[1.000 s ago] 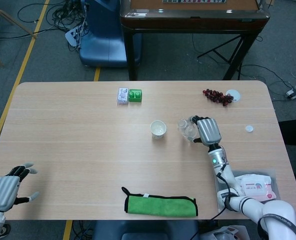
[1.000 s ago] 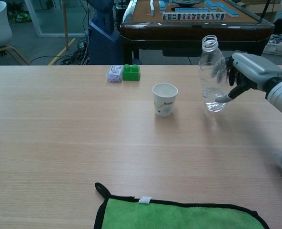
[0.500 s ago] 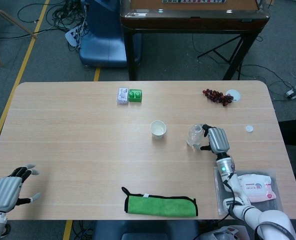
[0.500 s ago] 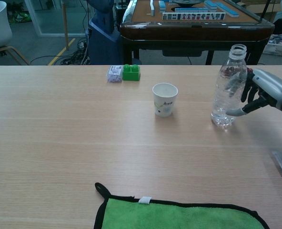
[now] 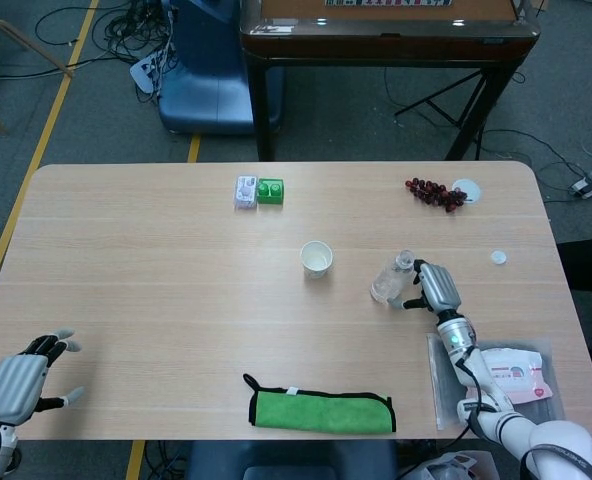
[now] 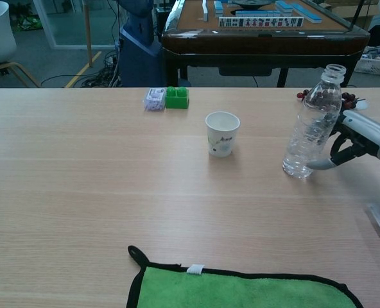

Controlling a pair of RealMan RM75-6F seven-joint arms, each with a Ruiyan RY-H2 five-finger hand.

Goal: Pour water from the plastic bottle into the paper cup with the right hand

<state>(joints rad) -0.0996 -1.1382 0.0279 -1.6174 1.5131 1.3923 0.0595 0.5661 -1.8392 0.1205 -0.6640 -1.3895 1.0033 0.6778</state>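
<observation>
The clear plastic bottle, uncapped, has its base on the table and leans with its neck toward my right hand. That hand is opening around it from the right, thumb low against the base and fingers behind the body. In the head view the bottle lies just left of the right hand. The white paper cup stands upright a short way left of the bottle, also seen as the cup. My left hand hovers at the table's near left corner, fingers spread and holding nothing.
A green block and a clear packet sit at the back. Grapes and a white lid lie at the back right, a small cap near the right edge. A green cloth and a wipes pack lie at the front.
My right hand brought the bottle away from the cup, down and to the right, onto the table. The bottle now leans toward the hand. The left hand barely moved.
</observation>
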